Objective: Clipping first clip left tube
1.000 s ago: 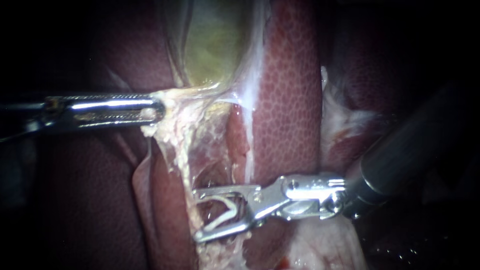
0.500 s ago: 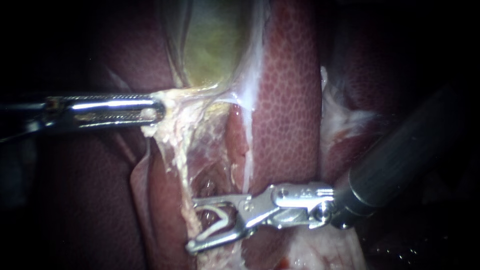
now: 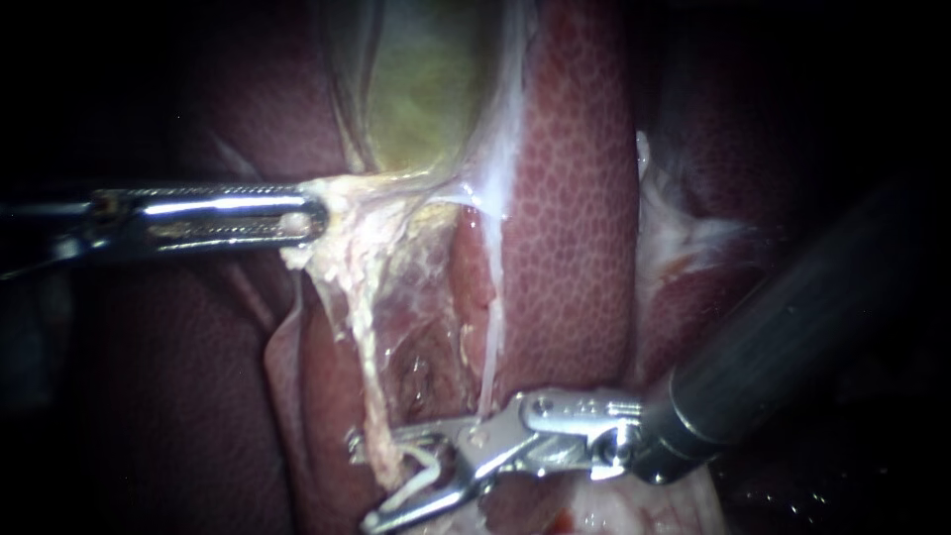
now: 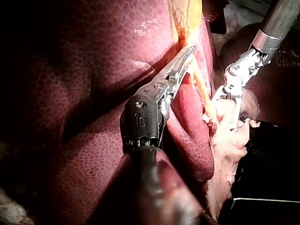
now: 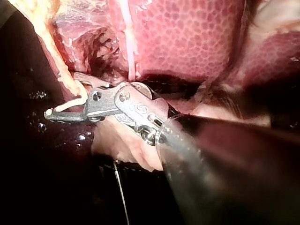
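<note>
Right instrument [image 3: 362, 479] has slid toward the left tube [image 3: 362, 337] and lower on the tissue since a second ago. Its hand, then short of the strand, now straddles the strand's lower end. Liver [image 3: 565, 198], gallbladder [image 3: 426, 79] and left instrument [image 3: 309, 213] have not shifted.

Liver fills the field, with the greenish gallbladder above. Hand of the left instrument is closed flat on the gallbladder's lower end, drawing it sideways so the tubes stand taut. Hand of the right instrument is spread wide, both jaws seating an open white clip [image 3: 421, 474]. Left tube runs pale and ragged from the left grip down into that gap. Right tube [image 3: 488, 347], thinner, ends near the base of the upper jaw, seemingly outside the clip.

To do it well, by my reading:
- Hold the left pull steady.
- Advance until the tube sits deep in the clip's throat, with both clip tips showing past it.
- Square the jaws across the tube.
- Check the right tube and liver edge are clear.
- Squeeze slowly, no twist.

Cannot tell whether the lower tip has passed the strand's far side.
</note>
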Robot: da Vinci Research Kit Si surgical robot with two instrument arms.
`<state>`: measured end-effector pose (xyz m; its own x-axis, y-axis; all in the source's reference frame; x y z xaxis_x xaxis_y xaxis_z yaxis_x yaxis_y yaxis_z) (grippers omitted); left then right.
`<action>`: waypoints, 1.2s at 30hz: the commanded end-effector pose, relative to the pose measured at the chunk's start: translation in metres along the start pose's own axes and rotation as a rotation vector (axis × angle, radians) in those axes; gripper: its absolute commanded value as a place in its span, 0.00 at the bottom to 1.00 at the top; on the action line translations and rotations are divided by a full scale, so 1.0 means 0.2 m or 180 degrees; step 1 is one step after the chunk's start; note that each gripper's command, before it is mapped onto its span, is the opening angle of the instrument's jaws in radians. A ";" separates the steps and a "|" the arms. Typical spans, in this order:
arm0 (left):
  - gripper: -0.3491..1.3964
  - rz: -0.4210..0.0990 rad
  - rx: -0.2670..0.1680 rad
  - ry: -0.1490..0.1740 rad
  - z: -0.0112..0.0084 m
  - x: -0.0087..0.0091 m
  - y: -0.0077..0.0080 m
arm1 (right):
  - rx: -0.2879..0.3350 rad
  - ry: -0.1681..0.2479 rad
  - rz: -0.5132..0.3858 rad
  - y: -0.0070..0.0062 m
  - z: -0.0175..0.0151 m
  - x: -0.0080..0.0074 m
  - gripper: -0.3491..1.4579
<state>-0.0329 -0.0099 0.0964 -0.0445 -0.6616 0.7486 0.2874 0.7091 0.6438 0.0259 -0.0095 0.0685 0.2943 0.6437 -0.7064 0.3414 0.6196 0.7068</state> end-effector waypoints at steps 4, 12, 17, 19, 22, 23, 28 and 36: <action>0.00 -0.0001 -0.0001 0.0000 0.000 0.000 0.000 | -0.0016 -0.0008 0.0006 0.003 0.004 -0.003 0.51; 0.00 0.0000 -0.0003 0.0000 0.000 0.000 0.000 | 0.0007 0.0022 0.0027 0.010 0.007 -0.005 0.49; 0.00 0.0001 -0.0004 0.0000 0.000 0.000 -0.001 | 0.0023 0.0094 0.0049 0.013 0.005 -0.003 0.49; 0.00 0.0001 -0.0004 0.0000 0.000 0.000 -0.001 | 0.0036 0.0104 0.0053 0.013 0.004 -0.002 0.49; 0.00 0.0001 -0.0004 0.0000 0.000 0.000 -0.001 | 0.0031 0.0154 0.0061 0.013 0.003 0.002 0.49; 0.00 0.0001 -0.0005 0.0000 0.000 0.000 -0.001 | 0.0028 0.0179 0.0066 0.014 0.002 0.004 0.49; 0.00 0.0003 -0.0006 0.0000 0.001 0.001 -0.001 | -0.0008 0.0234 0.0086 0.015 -0.001 0.010 0.49; 0.00 0.0005 -0.0008 0.0009 0.001 0.001 -0.001 | -0.0027 0.0280 0.0101 0.016 -0.003 0.015 0.48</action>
<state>-0.0331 -0.0102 0.0965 -0.0422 -0.6602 0.7499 0.2893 0.7104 0.6416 0.0274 -0.0054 0.0685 0.2251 0.7002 -0.6776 0.3258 0.6013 0.7296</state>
